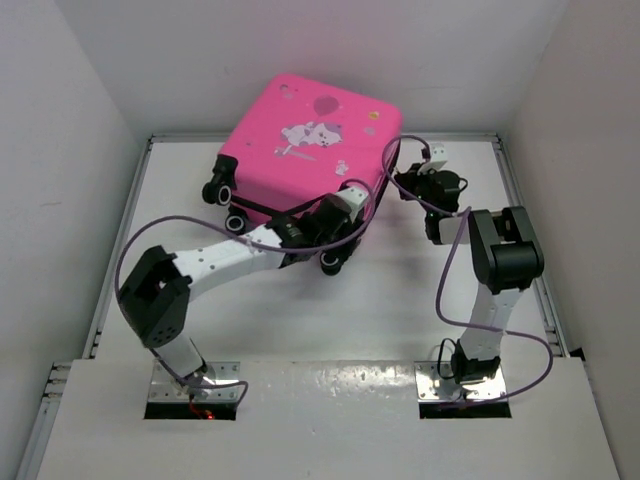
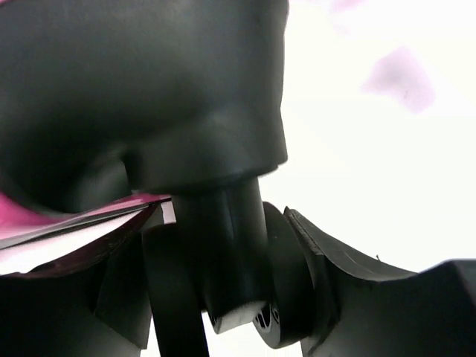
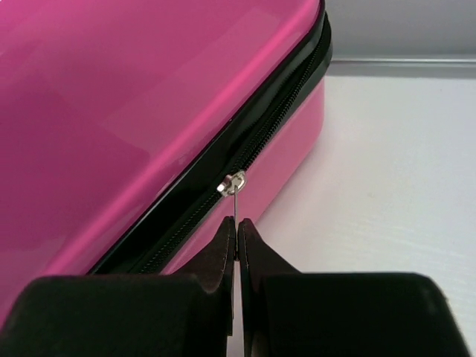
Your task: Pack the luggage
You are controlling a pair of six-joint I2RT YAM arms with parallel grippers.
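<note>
the luggage (image 1: 305,150) is being seen lying flat and zipped shut on the far middle of the table (image 1: 400,300), with its glossy bright pink hard shell facing up. a white cartoon animal print (image 1: 312,133) is being shown on the lid; the small lettering beneath it is too tiny to be read. a black zip band is being carried along the rounded seam. its thin metal zipper pull (image 3: 234,183) is being pinched between the closed black fingers of the right gripper (image 3: 236,238) at the case's right side. a black wheel (image 2: 223,245) at the near corner is being flanked by the left gripper (image 2: 230,305); whether it is being clamped cannot be told. the matte white table is being enclosed by plain white walls (image 1: 450,60).
</note>
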